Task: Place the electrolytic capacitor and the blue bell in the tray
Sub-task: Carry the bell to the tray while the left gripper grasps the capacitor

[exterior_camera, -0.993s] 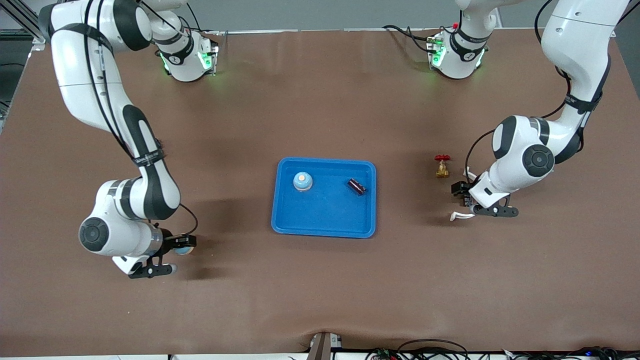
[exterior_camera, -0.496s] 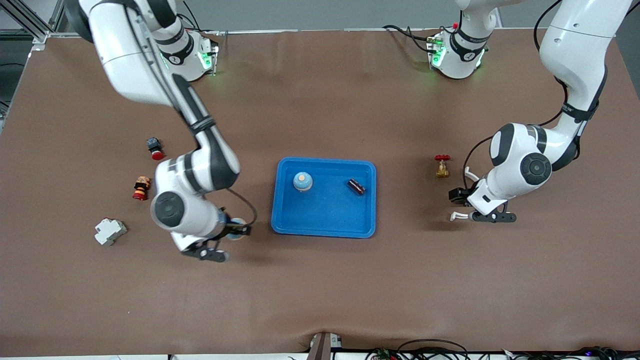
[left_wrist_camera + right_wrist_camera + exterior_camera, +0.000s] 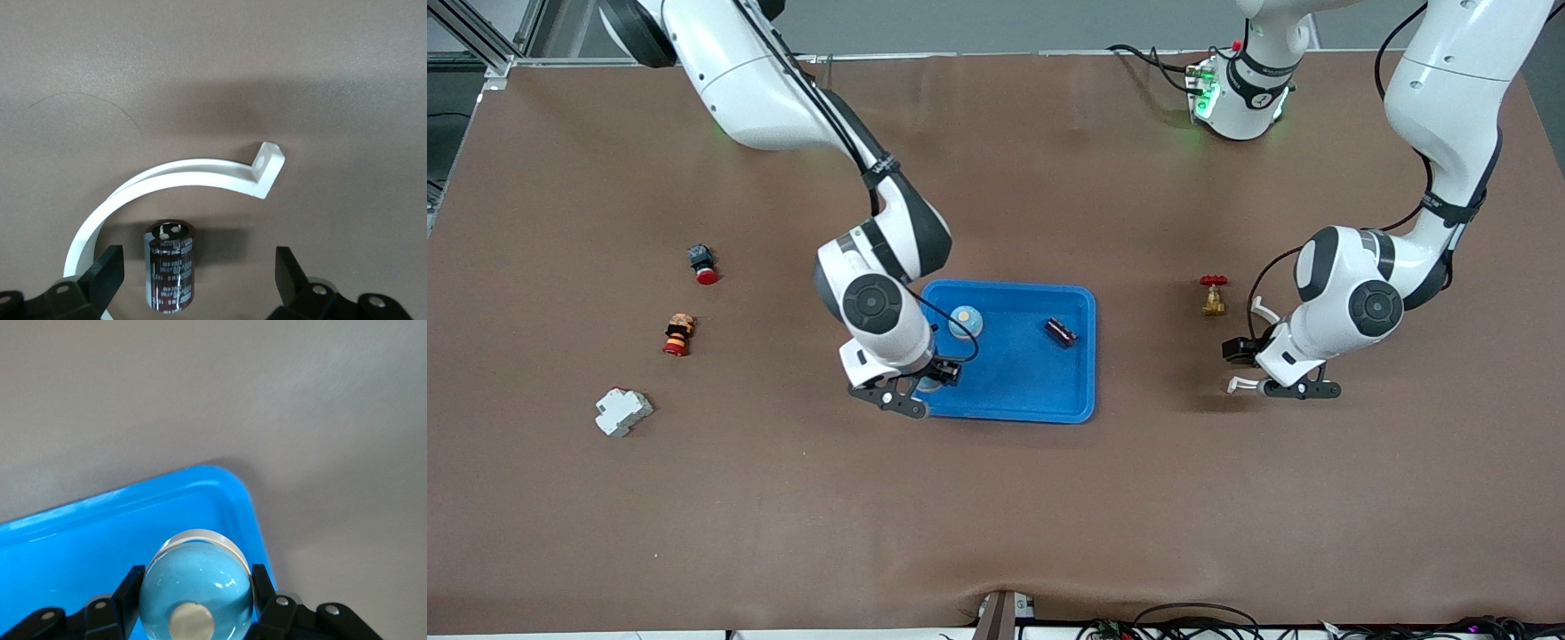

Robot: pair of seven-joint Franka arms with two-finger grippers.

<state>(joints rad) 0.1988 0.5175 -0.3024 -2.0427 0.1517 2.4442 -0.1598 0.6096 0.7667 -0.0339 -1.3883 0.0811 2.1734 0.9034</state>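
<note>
The right pincer point(image 3: 193, 613) is clamped on a blue bell point(image 3: 197, 587) and holds it over the corner of the tray point(image 3: 1040, 404) that lies nearest the front camera at the right arm's end. The wrist view shows the tray rim directly below the bell, so the release point lies inward, toward the tray's middle.

Inside the tray rest another blue bell point(image 3: 965, 321) and a dark capacitor point(image 3: 1061, 332), well apart from each other.

The left pincer point(image 3: 200, 283) stands wide open, gripping nothing, low over the bench point(image 3: 1227, 498) near the left arm's end. An electrolytic capacitor point(image 3: 169, 265) lies on the bench between its fingers, its long axis running across the closing direction. A white curved clip point(image 3: 167, 183) lies just beside it.

The left arm is the nearer one for this capacitor.
</note>
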